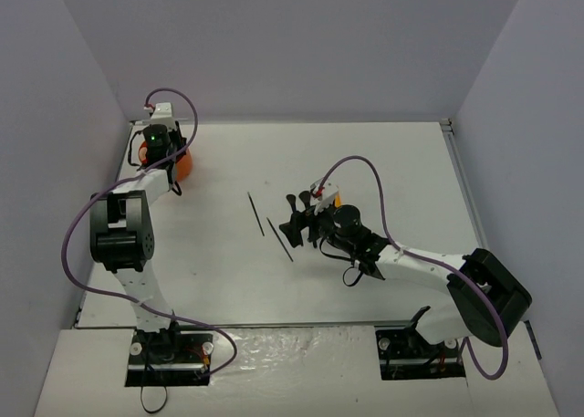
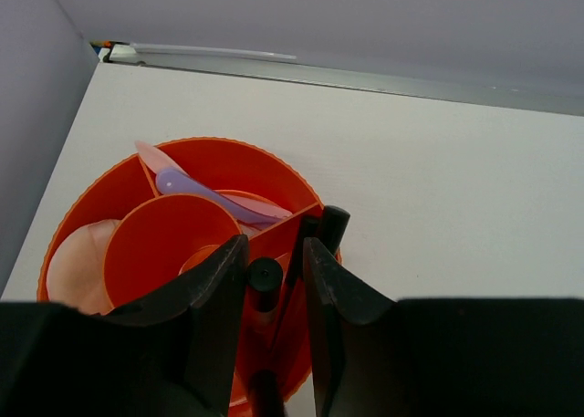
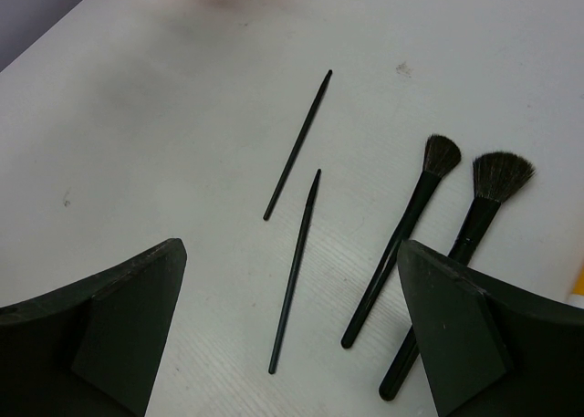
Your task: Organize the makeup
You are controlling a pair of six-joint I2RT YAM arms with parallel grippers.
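My right gripper (image 1: 297,218) (image 3: 290,244) is open wide and empty, hovering over a thin black pencil (image 3: 294,271) (image 1: 280,239). A second black pencil (image 3: 297,145) (image 1: 255,213) lies just beyond it. Two black brushes (image 3: 409,234) (image 3: 461,253) lie to the right of the pencils. My left gripper (image 1: 172,160) (image 2: 274,244) is over the orange holder (image 2: 87,212) (image 1: 185,166). Its jaws stand narrowly apart around a black-capped stick (image 2: 265,275) standing in a compartment. A lilac stick (image 2: 205,189) and a pink compact (image 2: 73,266) lie in the holder.
An orange-white tube (image 1: 327,196) lies right of the right gripper. Another black stick (image 2: 333,224) leans at the holder's rim. The holder stands in the far left corner, close to the left wall (image 1: 82,116) and the back edge (image 2: 365,75).
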